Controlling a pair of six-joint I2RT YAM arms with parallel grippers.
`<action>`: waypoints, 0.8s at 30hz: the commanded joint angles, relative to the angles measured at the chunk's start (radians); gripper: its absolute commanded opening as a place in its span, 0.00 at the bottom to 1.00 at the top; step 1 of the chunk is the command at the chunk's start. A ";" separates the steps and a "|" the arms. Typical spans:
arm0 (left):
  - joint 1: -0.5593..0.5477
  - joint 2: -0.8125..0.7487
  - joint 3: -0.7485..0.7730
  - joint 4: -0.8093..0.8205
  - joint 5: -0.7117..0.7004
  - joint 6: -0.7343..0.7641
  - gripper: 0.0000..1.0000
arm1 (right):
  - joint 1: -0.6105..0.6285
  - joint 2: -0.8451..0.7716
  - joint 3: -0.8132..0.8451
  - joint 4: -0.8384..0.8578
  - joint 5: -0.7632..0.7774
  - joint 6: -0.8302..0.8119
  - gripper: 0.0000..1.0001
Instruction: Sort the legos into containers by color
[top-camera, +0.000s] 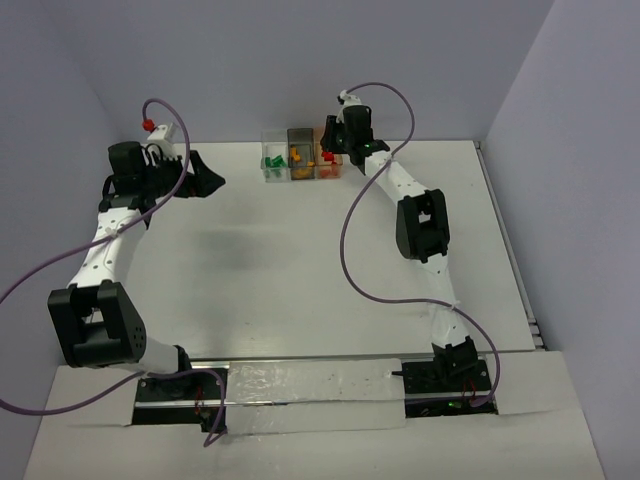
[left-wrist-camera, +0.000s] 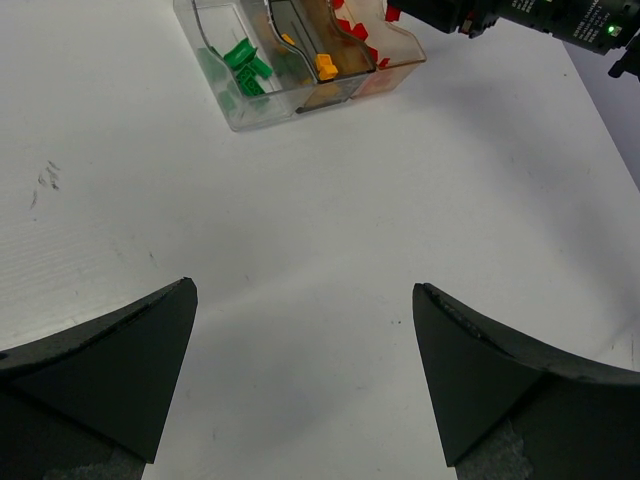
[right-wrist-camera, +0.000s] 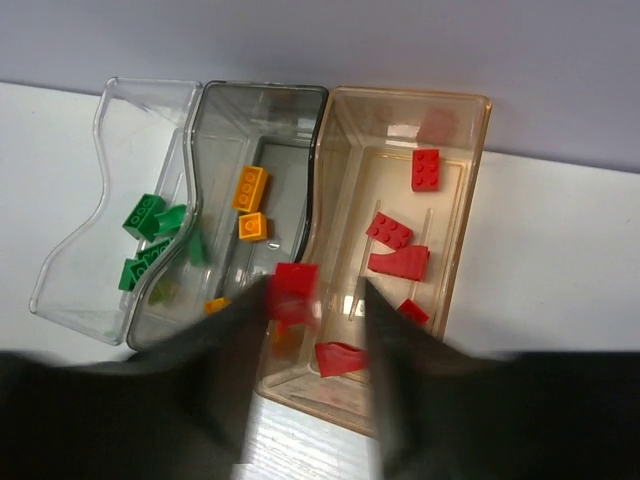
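Three see-through containers stand in a row at the back: the clear box (right-wrist-camera: 75, 250) holds green legos (right-wrist-camera: 146, 215), the smoky grey box (right-wrist-camera: 265, 100) holds orange-yellow legos (right-wrist-camera: 250, 187), and the orange-tinted box (right-wrist-camera: 474, 190) holds several red legos (right-wrist-camera: 389, 230). My right gripper (right-wrist-camera: 315, 286) hovers over the orange-tinted box with its jaws apart. A blurred red lego (right-wrist-camera: 296, 284) sits by its left finger, with a gap to the right finger. My left gripper (left-wrist-camera: 305, 290) is open and empty over bare table, left of the boxes (top-camera: 299, 156).
The white table (top-camera: 300, 270) ends at the grey back wall just behind the boxes. The right arm (top-camera: 422, 225) stretches up the right side. The left gripper (top-camera: 205, 180) hangs at the far left.
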 joint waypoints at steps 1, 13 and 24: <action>-0.003 0.009 0.061 0.020 -0.018 -0.008 0.99 | 0.007 -0.010 0.034 0.038 0.008 -0.002 0.62; -0.008 0.016 0.108 -0.031 -0.080 0.018 0.99 | 0.028 -0.272 -0.013 -0.066 -0.059 -0.071 0.86; -0.164 -0.038 0.040 -0.121 -0.438 0.095 0.99 | 0.028 -0.849 -0.575 -0.242 -0.068 -0.175 1.00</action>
